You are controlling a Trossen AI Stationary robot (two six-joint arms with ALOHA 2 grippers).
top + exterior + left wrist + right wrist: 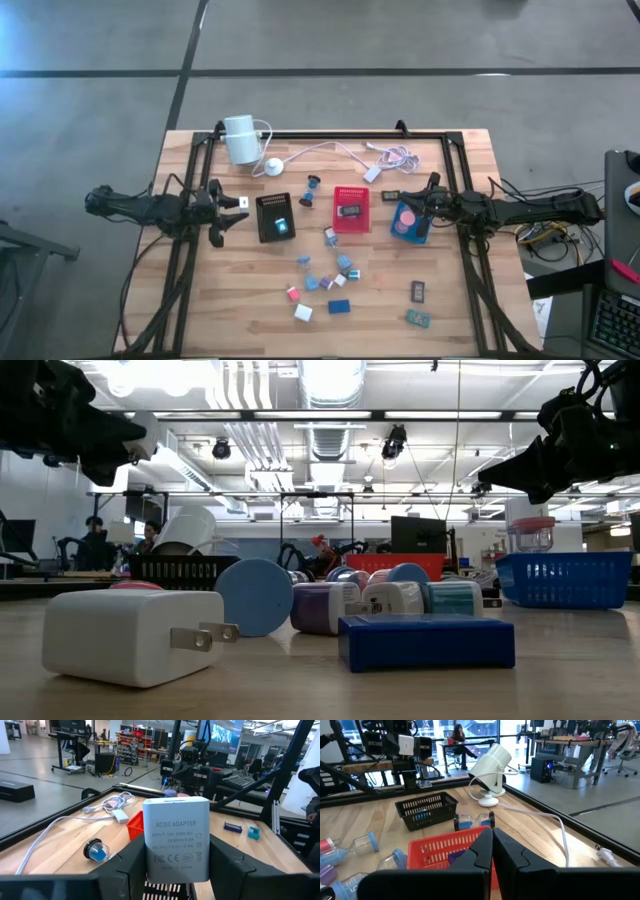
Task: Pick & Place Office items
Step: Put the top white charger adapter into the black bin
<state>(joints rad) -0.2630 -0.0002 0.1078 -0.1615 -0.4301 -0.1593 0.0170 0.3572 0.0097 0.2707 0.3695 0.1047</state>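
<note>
My left gripper (238,205) hovers at the table's left, just left of the black tray (275,217), shut on a white AC/DC adapter block (176,840). My right gripper (492,842) is shut on nothing and hangs level over the far edge of the blue tray (408,220), which holds a pink disc. The red tray (351,208) stands between the two trays, with a dark piece lying in it. Several loose office items (325,280) lie on the wood nearer the front: white, blue and purple blocks and discs. A dark piece and a teal-green piece lie at the front right. My left gripper pinches the adapter by its two narrow side faces (146,847) between its two fingers. The fingers lie level and point toward the table's right. The adapter stands upright in the hold with its printed face toward the wrist, lifted clear of the table.
A white cylinder device (240,138) with its round base and white cable (330,150) lies along the far edge. Black frame rails (190,250) run along the left, right and far sides. In the low view a pronged white adapter (130,635) and a blue block (425,643) lie nearest.
</note>
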